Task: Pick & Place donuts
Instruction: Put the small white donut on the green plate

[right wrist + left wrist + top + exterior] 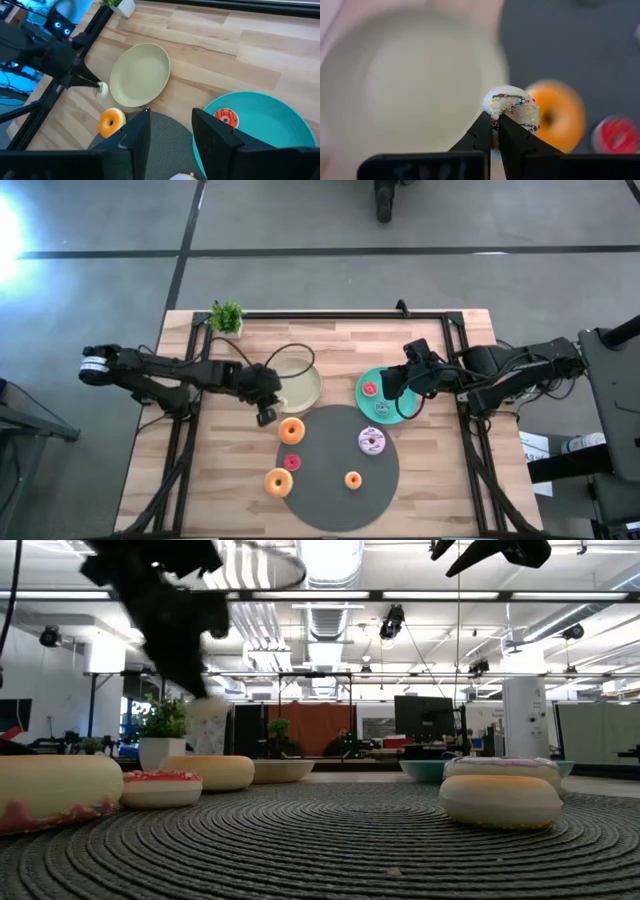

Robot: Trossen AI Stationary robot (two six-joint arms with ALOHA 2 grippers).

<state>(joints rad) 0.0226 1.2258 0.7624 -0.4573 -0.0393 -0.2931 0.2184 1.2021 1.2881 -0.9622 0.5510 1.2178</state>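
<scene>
From the high view, the left end effector is near the lower edge of the cream plate, at the border of the grey mat, and the right end effector hangs over the teal plate, where a red donut and a small pale donut already lie. On the mat there are an orange donut, a small red donut, a second orange donut, a mini orange donut and a lilac-white donut. In the low view the donuts stand on the mat in the foreground and both arms come from above, but the grip is not clear there. In the left wrist view the left end effector is closed on a white sprinkled donut, which is lifted, with the cream plate directly beyond it and the orange donut just beside. In the right wrist view the right end effector is open and empty, and the teal plate lies close to it. I judge that the coming move is a placing on the teal plate: donuts already lie there and the left arm holds another, so a longer carry past the cream plate and then opening should be needed
</scene>
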